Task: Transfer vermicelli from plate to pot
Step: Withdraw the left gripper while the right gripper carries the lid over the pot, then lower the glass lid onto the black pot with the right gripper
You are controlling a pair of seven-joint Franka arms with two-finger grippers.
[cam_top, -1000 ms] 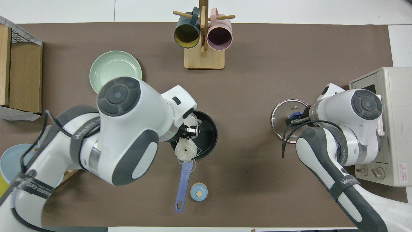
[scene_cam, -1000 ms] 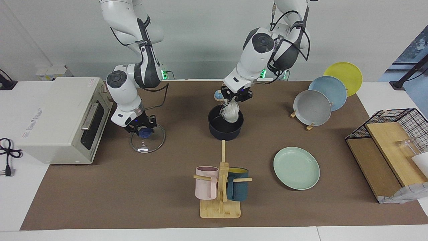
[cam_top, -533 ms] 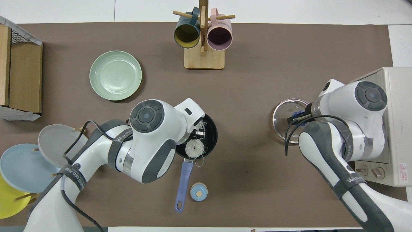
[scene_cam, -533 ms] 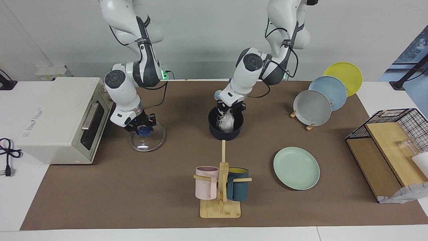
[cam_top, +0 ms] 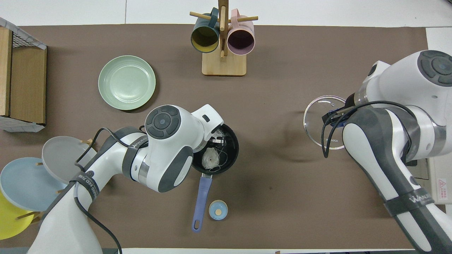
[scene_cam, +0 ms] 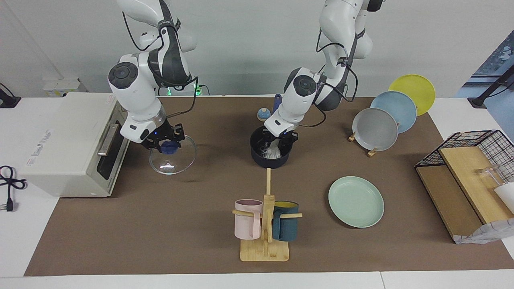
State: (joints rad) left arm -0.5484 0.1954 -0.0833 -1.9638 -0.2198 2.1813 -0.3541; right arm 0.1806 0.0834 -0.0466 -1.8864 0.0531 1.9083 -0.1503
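A plain grey wall (scene_cam: 249, 48) backs the white table (scene_cam: 32, 245), which carries a brown mat (scene_cam: 160, 224). A window (scene_cam: 498, 56) shows at the left arm's end. Lighting is even, shadows soft.

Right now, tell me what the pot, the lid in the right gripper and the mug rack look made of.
Pot: likely coated metal, matte navy outside, black inside.
Lid: clear glass by the look, since the mat shows through and it glints; its blue knob sits in the right gripper.
Mug rack: pale wood, possibly bamboo, visible grain.
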